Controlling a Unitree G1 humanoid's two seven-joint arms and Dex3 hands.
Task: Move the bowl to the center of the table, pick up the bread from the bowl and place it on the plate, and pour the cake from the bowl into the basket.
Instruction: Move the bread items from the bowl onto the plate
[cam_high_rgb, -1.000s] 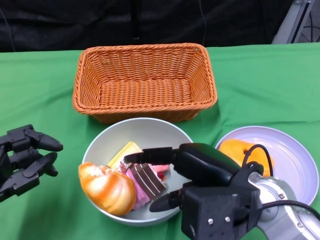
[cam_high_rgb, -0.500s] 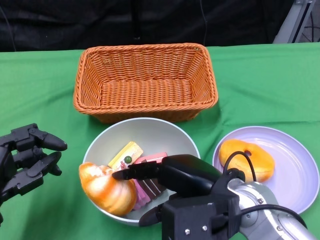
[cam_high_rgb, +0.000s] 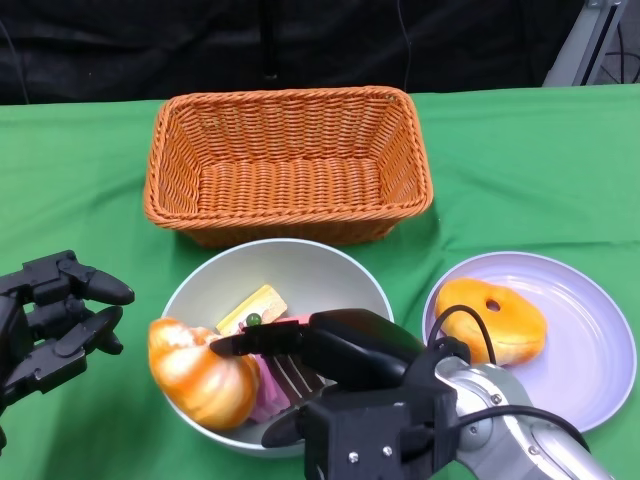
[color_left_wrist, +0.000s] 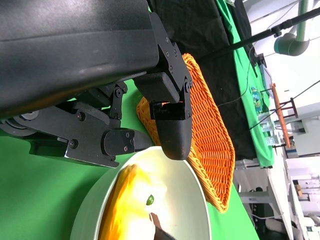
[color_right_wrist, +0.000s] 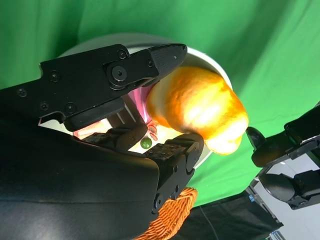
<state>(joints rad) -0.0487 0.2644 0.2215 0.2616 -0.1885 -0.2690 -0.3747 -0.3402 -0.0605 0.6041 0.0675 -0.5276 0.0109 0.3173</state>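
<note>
The right hand (cam_high_rgb: 300, 385) is close to the bread (cam_high_rgb: 197, 372) at the bowl's (cam_high_rgb: 300, 268) nine o'clock (left hand (cam_high_rgb: 50, 320) closed, holding nothing).

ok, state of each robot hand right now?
Left robot hand: closed, holding nothing, beside the grey bowl.
Right robot hand: close to the golden-orange bread roll; whether it has a firm grip cannot be told.

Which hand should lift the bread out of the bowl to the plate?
Right. The right hand is already close to the bread in the bowl, and the plate lies on its side. The left hand hovers closed beside the bowl.
</note>
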